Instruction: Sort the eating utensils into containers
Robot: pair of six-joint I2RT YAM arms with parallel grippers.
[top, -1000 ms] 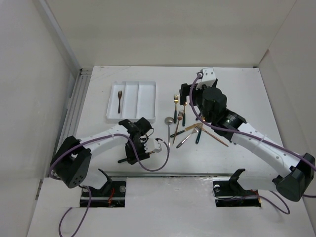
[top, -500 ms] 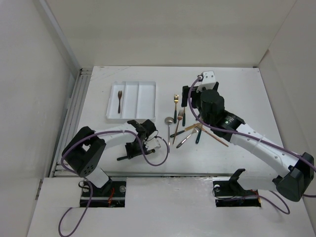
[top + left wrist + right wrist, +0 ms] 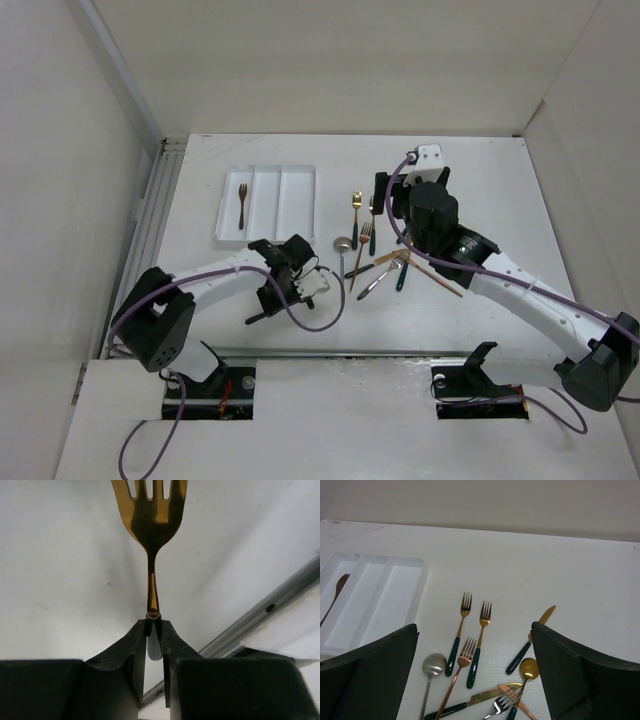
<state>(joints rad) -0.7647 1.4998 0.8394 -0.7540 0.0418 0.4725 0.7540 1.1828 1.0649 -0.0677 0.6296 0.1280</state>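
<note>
While the left end effector (image 3: 283, 295) pinches a gold fork (image 3: 152, 525), the right end effector (image 3: 384, 196) hangs with fingers wide apart over the loose cutlery (image 3: 378, 255).

Top view: the left end effector is low over the counter (image 3: 480, 180) near its front edge, below the white tray (image 3: 298, 205). A dark fork (image 3: 241, 203) lies in the tray's left compartment, and the loose cutlery is jumbled right of the tray. Left wrist view: both fingers (image 3: 135, 645) are closed on the gold fork's dark handle just under its neck, tines pointing away. Whether it touches the counter cannot be told. Right wrist view: between the spread fingers (image 3: 375, 670) lie two green-handled forks (image 3: 462, 625), a rose fork (image 3: 462, 657), a silver spoon (image 3: 434, 665), a gold knife (image 3: 537, 630) and a gold spoon (image 3: 529, 667), with the tray at upper left.
</note>
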